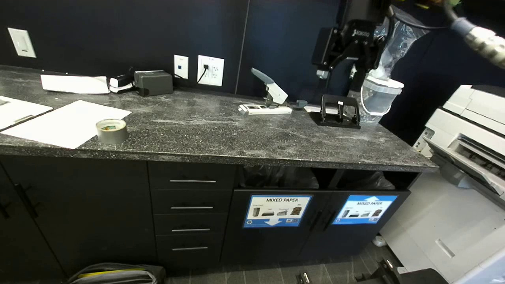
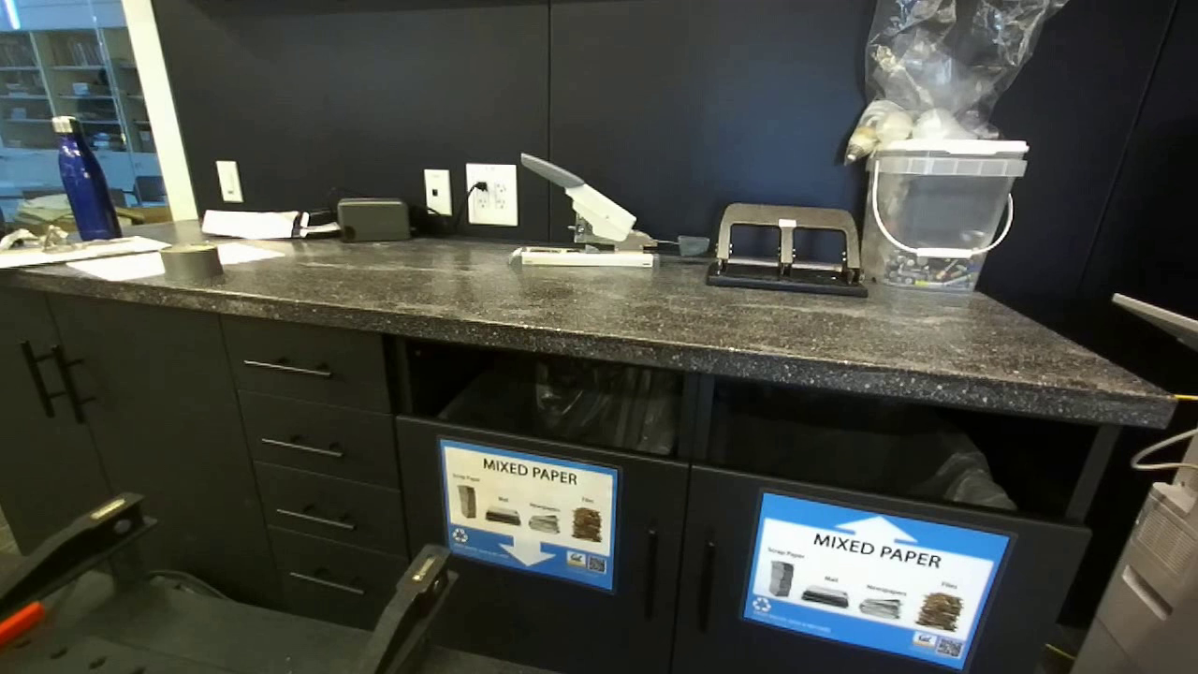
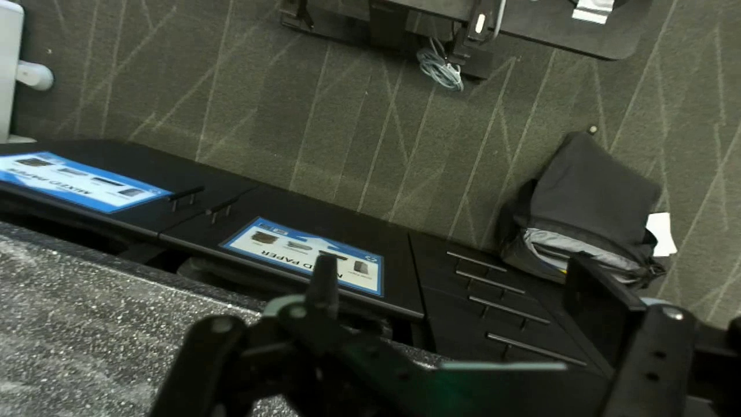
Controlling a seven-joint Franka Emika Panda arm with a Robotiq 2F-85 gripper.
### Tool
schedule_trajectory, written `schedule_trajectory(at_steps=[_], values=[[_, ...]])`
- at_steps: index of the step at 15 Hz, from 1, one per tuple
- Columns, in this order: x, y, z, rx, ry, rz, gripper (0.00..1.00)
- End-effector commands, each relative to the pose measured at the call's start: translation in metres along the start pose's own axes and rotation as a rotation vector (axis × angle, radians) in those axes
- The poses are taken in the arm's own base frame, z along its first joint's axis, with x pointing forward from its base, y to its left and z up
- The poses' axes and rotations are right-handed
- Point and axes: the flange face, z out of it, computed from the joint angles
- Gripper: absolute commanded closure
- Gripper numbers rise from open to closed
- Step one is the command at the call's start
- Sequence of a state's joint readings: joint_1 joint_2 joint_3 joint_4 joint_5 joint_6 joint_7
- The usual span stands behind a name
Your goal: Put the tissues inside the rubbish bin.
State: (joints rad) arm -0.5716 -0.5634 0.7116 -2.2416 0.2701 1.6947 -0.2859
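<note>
Black Robotiq gripper [image 3: 463, 281]: hangs high, pointing down, toward two o'clock in an exterior view; at six o'clock in the wrist view.
Black fingers [image 3: 322, 284]: spread wide, released.
Speckled dark-grey countertop [image 3: 104, 330]: eight o'clock in the wrist view, its edge crossing behind the gripper.
Rubbish bin [image 1: 278, 179]: dark rectangular slot in the black cabinet front [image 1: 272, 244], at five o'clock in an exterior view, above a white-and-blue sign [image 1: 278, 211]; a similar slot [image 1: 367, 181] at four o'clock.
</note>
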Motion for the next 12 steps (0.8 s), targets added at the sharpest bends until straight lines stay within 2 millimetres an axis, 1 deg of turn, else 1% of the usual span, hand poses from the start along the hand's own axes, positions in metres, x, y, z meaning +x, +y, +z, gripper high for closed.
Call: schedule_trajectory(at_steps=[1,2,3,7,12], values=[[-0.003,0.004,-0.002,-0.012,-0.001,0.007,0.0],[-0.007,0.008,-0.005,-0.014,0.001,0.009,0.0],[-0.009,0.009,-0.005,-0.01,-0.003,0.008,0.0],[-0.001,0.004,0.007,0.004,-0.024,0.001,0.0],[-0.001,0.005,0.008,0.004,-0.025,0.003,0.0]])
